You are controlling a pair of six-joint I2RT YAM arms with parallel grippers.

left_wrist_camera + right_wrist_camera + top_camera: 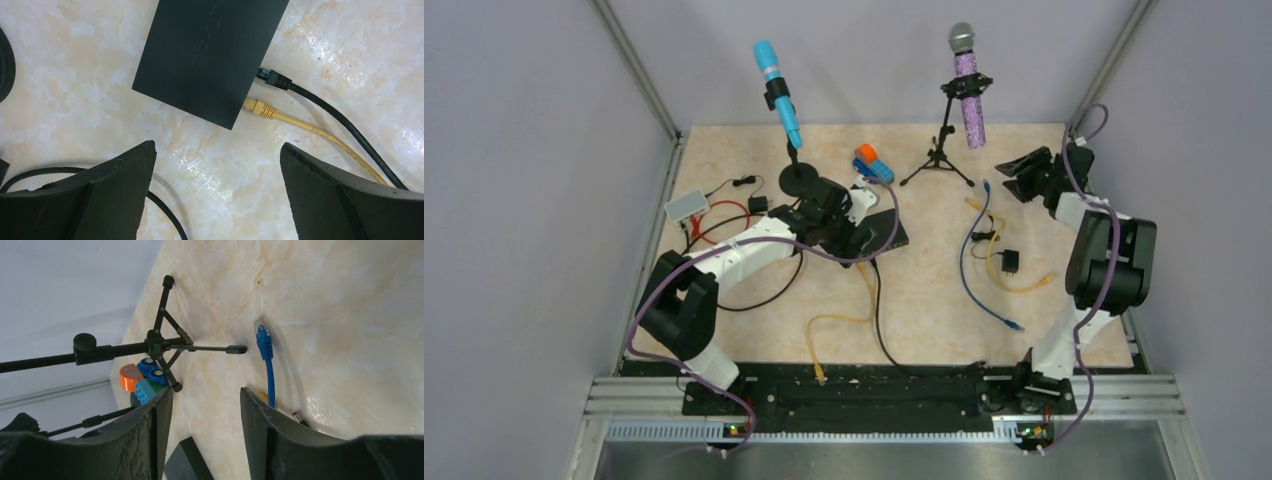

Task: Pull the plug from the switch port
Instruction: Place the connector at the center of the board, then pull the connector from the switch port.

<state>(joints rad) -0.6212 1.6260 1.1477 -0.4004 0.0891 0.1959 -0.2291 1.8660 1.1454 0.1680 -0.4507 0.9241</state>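
The switch is a flat black box [210, 55] [890, 232] lying on the marble table. Two plugs sit in ports on its edge, a black plug [272, 79] and a yellow plug [260, 108], each with its cable trailing away. My left gripper [217, 147] [839, 225] hovers just short of the box's corner, open wide, with only bare table between its fingers. My right gripper [206, 390] [1012, 178] is far off at the back right, jaws apart and holding nothing. A blue cable's plug [262, 335] [987, 185] lies loose on the table ahead of it.
A blue microphone [776, 90] on a round base and a purple microphone [967, 85] on a tripod [162, 345] stand at the back. Toy blocks [872, 163] lie between them. At the left sits a white flat box [686, 205]; a small black cube [1009, 262] sits among loose cables.
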